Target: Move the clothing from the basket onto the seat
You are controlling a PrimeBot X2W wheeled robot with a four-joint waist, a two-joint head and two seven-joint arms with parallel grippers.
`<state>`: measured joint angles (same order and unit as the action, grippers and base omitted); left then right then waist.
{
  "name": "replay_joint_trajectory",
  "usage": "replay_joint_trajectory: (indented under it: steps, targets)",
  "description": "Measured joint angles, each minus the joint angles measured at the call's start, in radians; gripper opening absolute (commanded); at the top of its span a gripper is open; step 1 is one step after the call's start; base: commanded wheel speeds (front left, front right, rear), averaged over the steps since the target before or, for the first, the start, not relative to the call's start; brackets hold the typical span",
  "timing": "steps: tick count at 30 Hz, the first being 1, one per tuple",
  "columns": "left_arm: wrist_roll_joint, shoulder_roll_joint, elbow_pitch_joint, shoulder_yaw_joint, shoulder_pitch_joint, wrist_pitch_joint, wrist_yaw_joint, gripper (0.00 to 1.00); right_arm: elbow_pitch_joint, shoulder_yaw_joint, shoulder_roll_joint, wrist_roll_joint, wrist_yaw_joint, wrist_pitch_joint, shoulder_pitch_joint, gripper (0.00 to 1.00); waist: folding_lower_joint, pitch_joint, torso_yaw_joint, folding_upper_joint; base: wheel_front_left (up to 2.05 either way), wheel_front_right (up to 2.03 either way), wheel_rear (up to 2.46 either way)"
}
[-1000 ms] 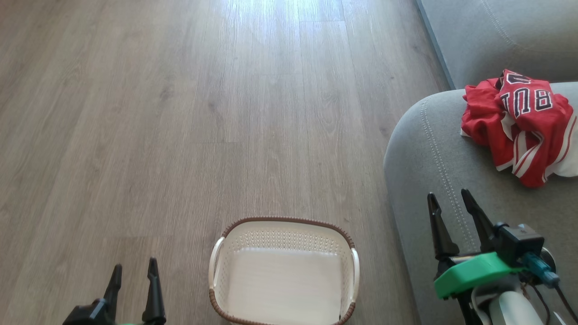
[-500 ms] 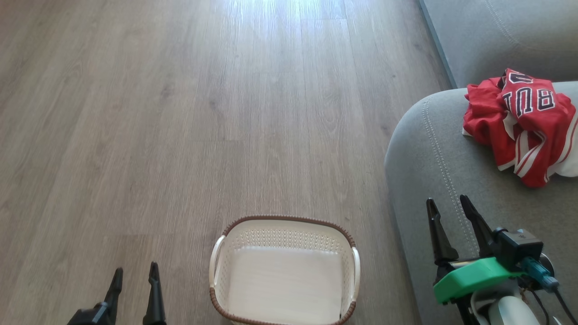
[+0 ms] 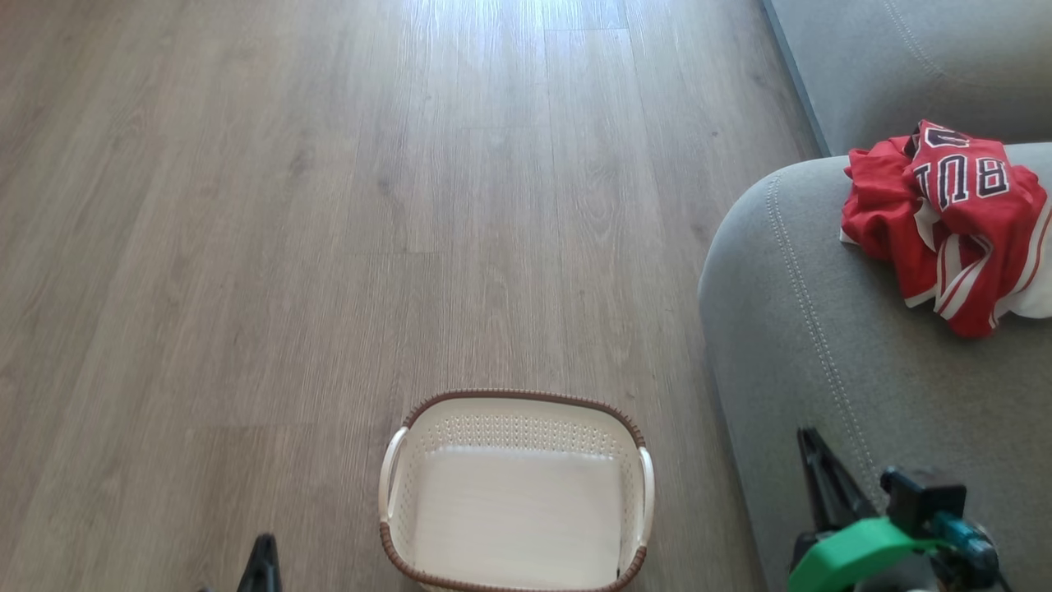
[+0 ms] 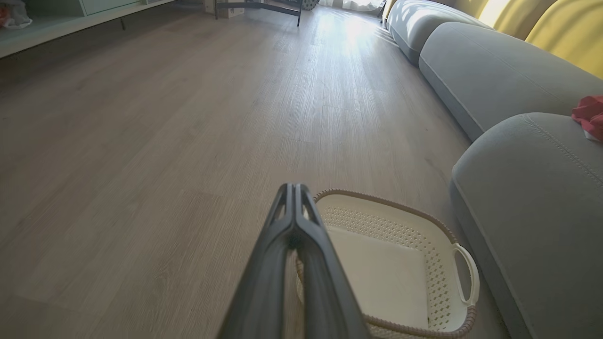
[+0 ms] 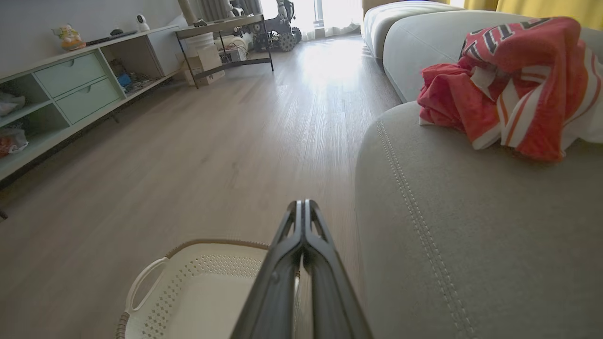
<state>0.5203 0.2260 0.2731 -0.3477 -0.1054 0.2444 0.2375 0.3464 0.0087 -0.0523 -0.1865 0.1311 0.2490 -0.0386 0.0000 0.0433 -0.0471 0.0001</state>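
A: Clothing (image 3: 945, 222), where?
B: On the grey seat cushion (image 3: 822, 345). Bunched heap, red with white trim, set back from the rounded stitched edge. Jersey (image 3: 966, 177) on top, black letters outlined in white.
A: Basket (image 3: 518, 400)?
B: Cream oval one, brown rim, upright on the wood floor (image 3: 329, 247) just beside the seat cushion's front. Its pale bottom shows whole. Well apart from the heap.
A: Left gripper (image 4: 293, 187)?
B: Low, left of the basket, above the floor. In the left wrist view the two dark fingers press together at the tips, gripping nothing.
A: Right gripper (image 5: 301, 202)?
B: Same. Fingers meet tip to tip, holding nothing. The head view puts it over the near part of the cushion, by the double stitch line, with a green mount (image 3: 855, 555) behind the fingers. Apart from the clothing.
A: Background?
B: Second grey cushion (image 3: 888, 66) beyond the first. Pale green drawer unit (image 5: 70, 80) along the far wall in the right wrist view.
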Motion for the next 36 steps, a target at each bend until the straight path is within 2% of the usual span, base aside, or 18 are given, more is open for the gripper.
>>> replay_joint_trajectory:
  steps: [36]
  targets:
    - [0.32,-0.048,-0.017,0.111,0.031,-0.103,-0.08,0.0,-0.006,-0.038,0.0,-0.414,0.0,-0.105,0.011,0.0,0.0,-0.012,0.014,0.0,0.0,0.0,0.0]
